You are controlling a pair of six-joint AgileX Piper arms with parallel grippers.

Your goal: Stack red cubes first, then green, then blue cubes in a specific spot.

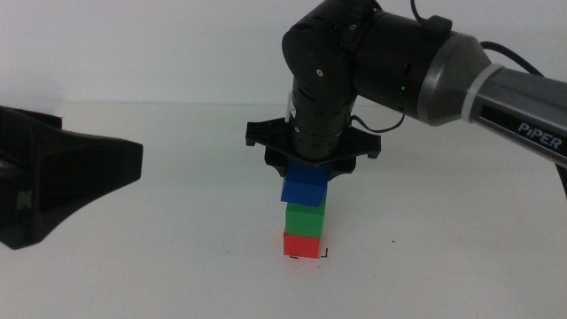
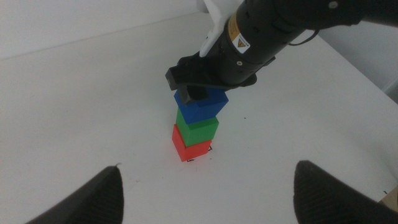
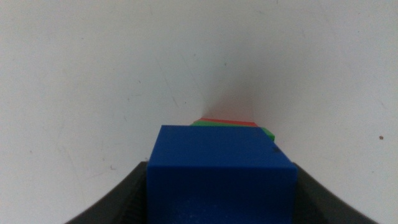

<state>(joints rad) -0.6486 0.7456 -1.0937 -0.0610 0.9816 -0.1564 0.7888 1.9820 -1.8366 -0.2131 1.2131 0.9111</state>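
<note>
Right hand [image 1: 307,171] comes down from the upper right of the middle view and is clenched on the blue cube [image 1: 304,188], which sits on, or just above, the green cube [image 1: 306,217]; I cannot tell if they touch yet. Green is on the red cube [image 1: 301,245], and red stands between the black corner marks [image 1: 308,256] on the table [image 1: 177,266], centre-bottom of the frame, so the order red, green, blue is kept. I judge I hold blue from the top so the jaws stay clear of the lower cubes. Blue looks a bit turned and shifted toward the frame's left vs. green, so before release I would check alignment, otherwise the stack may tip. Left hand [image 1: 53,182] waits at the left edge of the middle view, well apart, jaws spread in its wrist view, holding nothing.
</note>
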